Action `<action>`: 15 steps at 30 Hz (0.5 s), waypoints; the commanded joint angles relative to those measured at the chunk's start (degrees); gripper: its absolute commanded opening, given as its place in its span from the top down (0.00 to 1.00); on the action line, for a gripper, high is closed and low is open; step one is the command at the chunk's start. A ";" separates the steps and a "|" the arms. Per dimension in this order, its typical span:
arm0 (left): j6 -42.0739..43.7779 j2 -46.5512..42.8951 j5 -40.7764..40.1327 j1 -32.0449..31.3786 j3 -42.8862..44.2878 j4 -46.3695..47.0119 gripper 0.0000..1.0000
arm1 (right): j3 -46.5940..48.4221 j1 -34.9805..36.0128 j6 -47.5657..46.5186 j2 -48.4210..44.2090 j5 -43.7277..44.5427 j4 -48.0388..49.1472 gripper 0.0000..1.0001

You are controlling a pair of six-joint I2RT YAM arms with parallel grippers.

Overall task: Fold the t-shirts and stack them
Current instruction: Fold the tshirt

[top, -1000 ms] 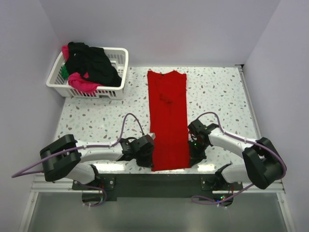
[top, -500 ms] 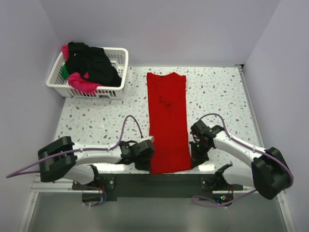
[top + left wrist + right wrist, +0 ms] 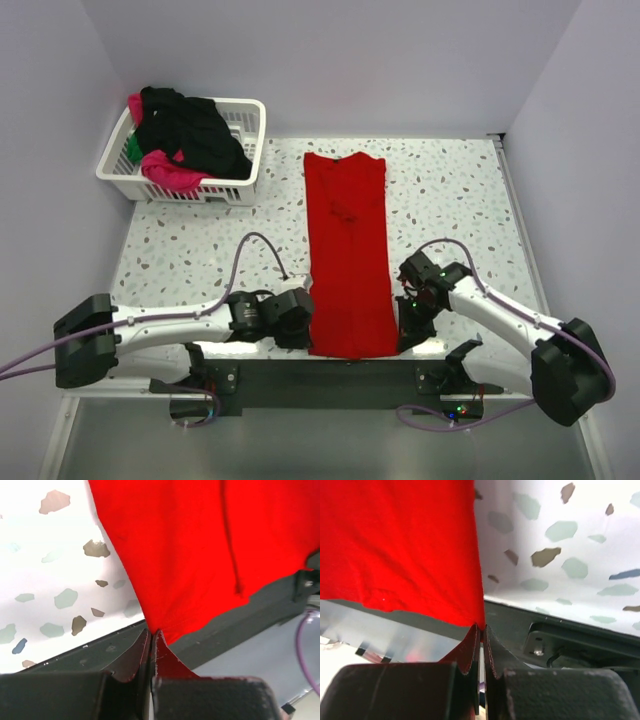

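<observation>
Two robot arms lie low along the near edge of a speckled white surface (image 3: 200, 240), one at each near corner of a red shirt (image 3: 347, 250).

The left arm (image 3: 170, 322) stretches almost flat from the near left, its wrist pointing right. The left end effector (image 3: 151, 633) has its fingers pressed together, pinching the shirt's near left corner, and the cloth rises from the pinch in a taut peak.

The right arm (image 3: 500, 310) reaches in from the near right with a bent elbow, its wrist tipped down. The right end effector (image 3: 481, 628) is likewise clamped tight on the near right corner of the cloth.

The shirt lies as one long narrow strip down the middle of the surface, collar at the far end. Its near hem hangs past the surface's edge, over a dark rail (image 3: 330, 375) between the arm bases.

Bare surface lies open on both sides of the strip, wider on the left. A white basket (image 3: 252, 118) sits in the far left corner, apart from the red shirt, and holds a heap of shirts (image 3: 190, 135) in black, pink and green. Pale walls close in the left, far and right sides.
</observation>
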 commanded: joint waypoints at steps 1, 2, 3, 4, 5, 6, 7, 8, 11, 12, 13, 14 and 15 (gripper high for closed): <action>-2.30 -3.81 -4.20 -0.27 2.90 -3.11 1.00 | 5.18 0.09 2.06 -2.45 -1.56 -4.18 1.00; -2.65 -4.60 -4.72 -0.27 3.17 -3.29 1.00 | 6.15 0.18 2.58 -2.72 -0.86 -4.44 1.00; -2.82 -4.87 -5.69 -0.27 3.86 -3.64 1.00 | 7.12 0.09 3.55 -2.98 -0.51 -4.71 1.00; -2.91 -5.13 -6.22 -0.18 4.05 -3.47 1.00 | 9.04 0.18 4.08 -3.24 -0.07 -4.71 1.00; -3.09 -5.66 -6.83 -0.18 4.13 -3.47 1.00 | 10.02 0.09 4.69 -3.16 0.98 -4.54 1.00; -3.18 -5.66 -8.06 -0.09 4.31 -2.77 1.00 | 10.99 0.18 5.57 -3.07 1.42 -4.36 1.00; -3.18 -5.66 -8.42 0.34 4.31 -2.16 1.00 | 12.91 0.18 6.10 -2.90 2.12 -4.18 1.00; -2.83 -5.49 -8.51 0.69 4.31 -1.45 1.00 | 13.89 0.09 6.54 -2.81 3.61 -4.01 1.00; -0.90 -4.26 -8.33 3.06 6.06 0.57 1.00 | 16.88 0.18 8.21 -1.84 6.51 -2.78 1.00; -0.02 -3.91 -8.25 3.85 6.59 1.01 1.00 | 18.01 0.09 8.47 -1.14 7.05 -2.34 1.00; 2.16 -3.12 -7.98 5.86 6.94 1.27 1.00 | 18.37 0.09 8.74 -0.79 7.58 -1.99 1.00; 3.49 -2.68 -6.50 7.01 7.12 1.71 1.00 | 18.64 0.09 8.91 -0.53 8.19 -1.55 1.00; 4.55 -2.24 -5.70 8.24 7.47 2.76 1.00 | 18.90 0.09 9.70 -0.09 8.89 -0.24 1.00</action>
